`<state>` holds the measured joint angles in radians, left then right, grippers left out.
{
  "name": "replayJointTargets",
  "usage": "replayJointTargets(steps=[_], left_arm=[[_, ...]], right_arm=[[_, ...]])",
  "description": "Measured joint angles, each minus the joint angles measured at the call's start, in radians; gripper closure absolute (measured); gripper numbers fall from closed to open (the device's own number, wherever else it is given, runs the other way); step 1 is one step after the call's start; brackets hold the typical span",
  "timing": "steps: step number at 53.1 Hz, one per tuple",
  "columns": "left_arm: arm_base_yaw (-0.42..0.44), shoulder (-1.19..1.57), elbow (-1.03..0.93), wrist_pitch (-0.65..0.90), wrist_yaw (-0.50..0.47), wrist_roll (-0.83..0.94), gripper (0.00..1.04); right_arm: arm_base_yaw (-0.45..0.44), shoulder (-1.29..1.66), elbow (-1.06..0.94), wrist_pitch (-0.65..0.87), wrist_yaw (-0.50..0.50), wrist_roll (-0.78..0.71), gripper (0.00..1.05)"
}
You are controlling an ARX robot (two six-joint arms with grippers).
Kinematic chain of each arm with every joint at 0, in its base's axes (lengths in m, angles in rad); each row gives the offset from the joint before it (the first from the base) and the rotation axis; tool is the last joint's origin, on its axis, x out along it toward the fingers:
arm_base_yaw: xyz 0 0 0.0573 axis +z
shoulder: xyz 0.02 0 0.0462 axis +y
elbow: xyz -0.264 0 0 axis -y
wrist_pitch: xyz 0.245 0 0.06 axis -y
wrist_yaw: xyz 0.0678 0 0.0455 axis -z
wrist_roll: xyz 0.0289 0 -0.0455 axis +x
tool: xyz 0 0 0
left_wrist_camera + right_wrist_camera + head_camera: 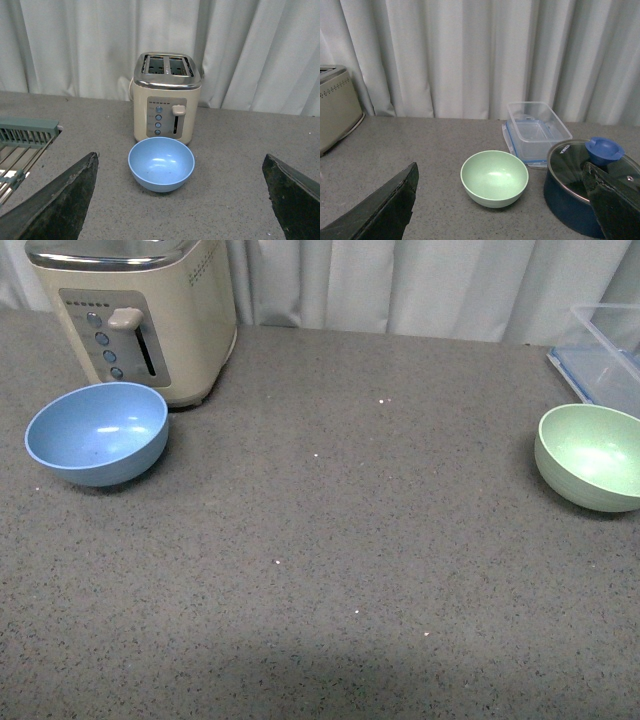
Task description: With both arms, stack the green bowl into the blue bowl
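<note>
The blue bowl (pixel 97 433) sits at 9 o'clock on the grey table (pixel 320 570), with a cream toaster (pixel 135 315) just beyond it at 1 o'clock. The green bowl (pixel 592 455) sits well apart at 3 o'clock, upright and empty, below a clear container (pixel 610 350) at its 12 o'clock. The left fingers (pixel 65 200) are spread wide and hold nothing, the blue bowl lying ahead between them. The right fingers (pixel 385 205) are equally released, framing the green bowl untouched, a dark blue pot (pixel 560 200) near it.
</note>
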<state>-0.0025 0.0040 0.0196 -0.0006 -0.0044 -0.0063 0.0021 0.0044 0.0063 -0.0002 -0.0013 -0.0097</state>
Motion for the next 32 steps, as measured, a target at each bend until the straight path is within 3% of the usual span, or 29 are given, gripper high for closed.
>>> replayJointTargets(steps=[5, 9, 22, 32], left_arm=[[-0.013, 0.084, 0.039, -0.117, -0.106, -0.077, 0.06], [0.002, 0.206, 0.045, -0.097, -0.154, -0.135, 0.06], [-0.021, 0.893, 0.173, 0.354, -0.290, -0.283, 0.06], [-0.021, 1.450, 0.418, 0.411, -0.311, -0.401, 0.06]], right_arm=[[0.000, 0.000, 0.000, 0.000, 0.000, 0.000, 0.09], [0.000, 0.000, 0.000, 0.000, 0.000, 0.000, 0.09], [0.000, 0.000, 0.000, 0.000, 0.000, 0.000, 0.09], [0.000, 0.000, 0.000, 0.000, 0.000, 0.000, 0.09]])
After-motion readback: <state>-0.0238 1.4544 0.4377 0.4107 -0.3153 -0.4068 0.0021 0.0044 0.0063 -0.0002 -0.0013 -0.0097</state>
